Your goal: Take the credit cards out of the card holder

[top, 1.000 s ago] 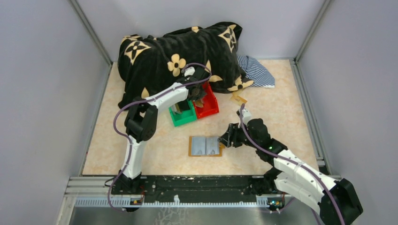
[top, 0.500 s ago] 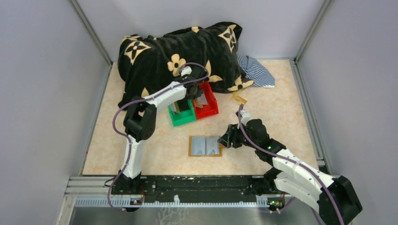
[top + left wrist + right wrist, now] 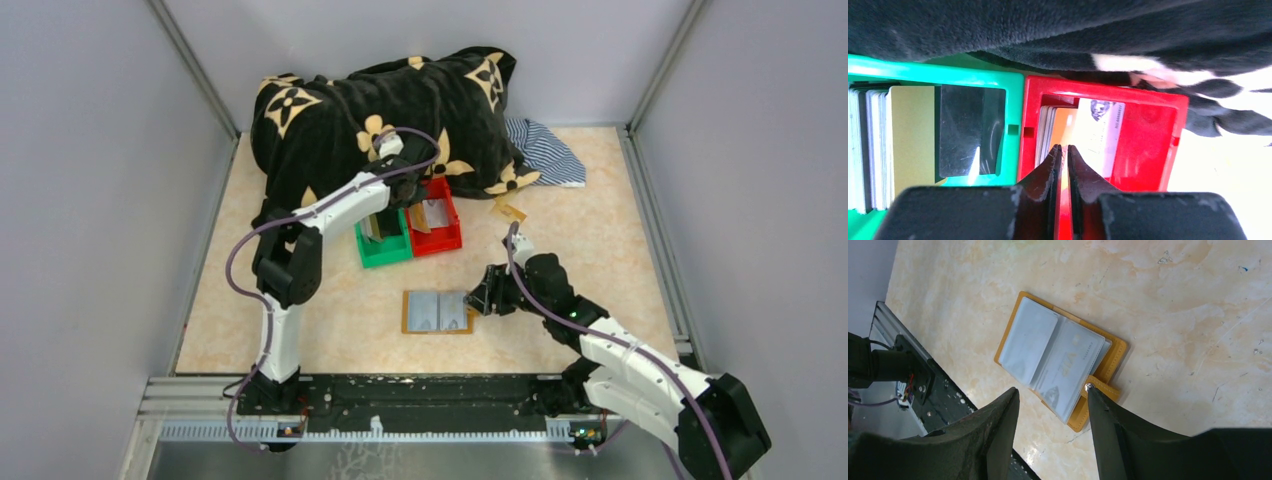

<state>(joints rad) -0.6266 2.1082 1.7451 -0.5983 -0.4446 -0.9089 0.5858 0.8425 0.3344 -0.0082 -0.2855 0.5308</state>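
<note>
The card holder (image 3: 437, 311) lies open on the table, tan leather with grey sleeves; in the right wrist view (image 3: 1058, 355) silvery credit cards (image 3: 1070, 362) show inside the sleeves. My right gripper (image 3: 482, 300) (image 3: 1052, 389) is open just above the holder's right edge, one fingertip by the strap tab (image 3: 1098, 390). My left gripper (image 3: 408, 188) (image 3: 1064, 147) is shut with nothing in it, above the red bin (image 3: 452, 232) (image 3: 1148, 145), where several cards (image 3: 432, 215) (image 3: 1098, 127) lie.
A green bin (image 3: 385, 250) (image 3: 1013, 125) with gold, black and pale cards stands left of the red one. A black flowered blanket (image 3: 400, 100) is heaped right behind the bins. A striped cloth (image 3: 548, 150) lies at the back right, a small tan tag (image 3: 508, 210) near it.
My left gripper has drawn back and to the left from over the red bin toward the blanket; a tan card still lies in the red bin. The right arm has not moved.
</note>
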